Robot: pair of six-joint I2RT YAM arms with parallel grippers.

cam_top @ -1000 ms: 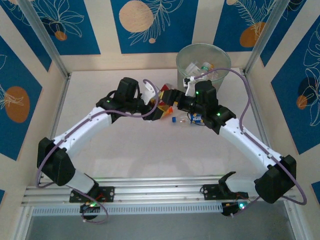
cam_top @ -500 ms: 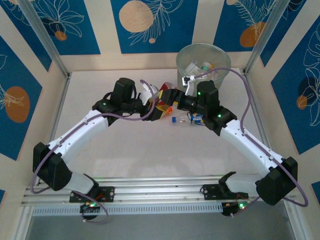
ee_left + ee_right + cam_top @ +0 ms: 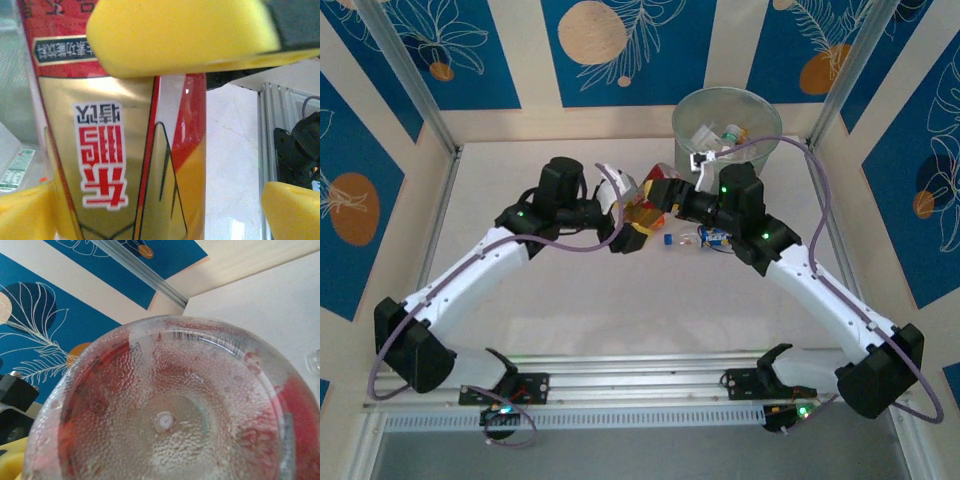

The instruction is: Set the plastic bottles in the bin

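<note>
A clear plastic bottle (image 3: 648, 208) with a red-and-gold label (image 3: 125, 150) hangs above the table between both grippers. My left gripper (image 3: 636, 222) is open. Its yellow fingertips (image 3: 292, 210) stand wide on either side of the bottle, with a gap on the right. My right gripper (image 3: 668, 200) is shut on the bottle, and one of its yellow pads (image 3: 180, 35) lies against the label. The bottle's dimpled base (image 3: 165, 420) sits right in front of the right wrist camera. The bin (image 3: 680, 140) stands at the back right with several bottles (image 3: 720, 135) inside.
A small clear bottle with a blue label (image 3: 708, 238) and a blue cap (image 3: 667, 240) lies on the table under the right arm. Aluminium posts (image 3: 410, 80) and patterned walls close in the table. The rail (image 3: 640, 385) with the arm bases runs along the near edge.
My left gripper's jaws have sprung open off the red-and-gold bottle, and the left arm has drawn back a little. My right gripper has closed in on the bottle.
</note>
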